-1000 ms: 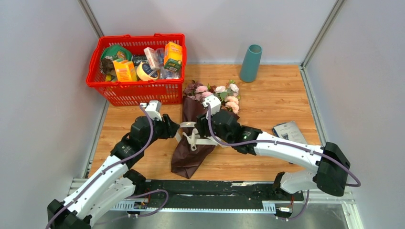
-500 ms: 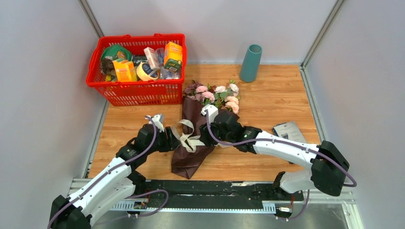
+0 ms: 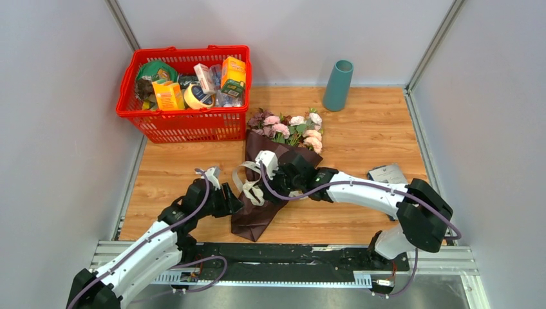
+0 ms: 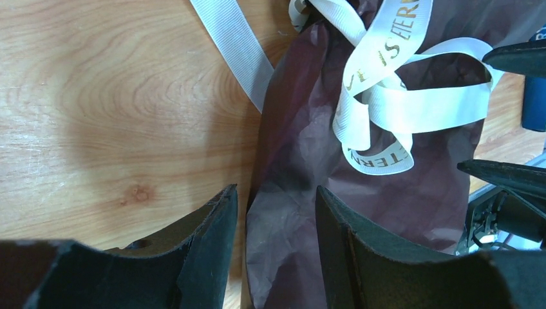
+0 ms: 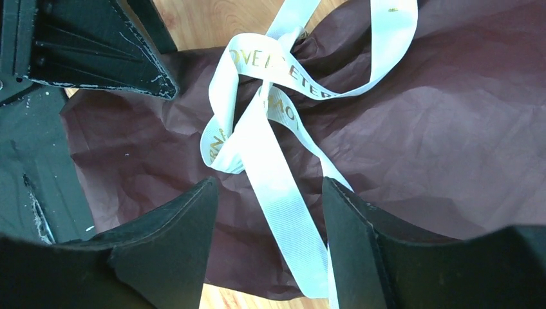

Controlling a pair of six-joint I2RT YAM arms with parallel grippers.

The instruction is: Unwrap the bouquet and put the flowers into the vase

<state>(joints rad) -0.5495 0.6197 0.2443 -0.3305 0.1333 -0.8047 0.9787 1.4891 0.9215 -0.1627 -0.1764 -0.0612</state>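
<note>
The bouquet (image 3: 257,215) lies flat, ribbon (image 5: 275,174) loose. The left gripper (image 4: 275,193) and right gripper (image 5: 268,187) hang spread apart over its paper (image 5: 451,129).

From the bouquet (image 3: 256,149), bare table (image 3: 360,138) lies open toward the vase (image 3: 338,85) at one o'clock; the basket (image 3: 187,125) blocks eleven o'clock.

- Top view: bright, even, diffuse overhead light; focus sharp; shadows on table (image 3: 360,129) soft.
- 2 wrist views: left gripper (image 4: 275,193) and right gripper (image 5: 269,187) dark, soft-focus; ribbon (image 5: 277,167) near overexposure.
</note>
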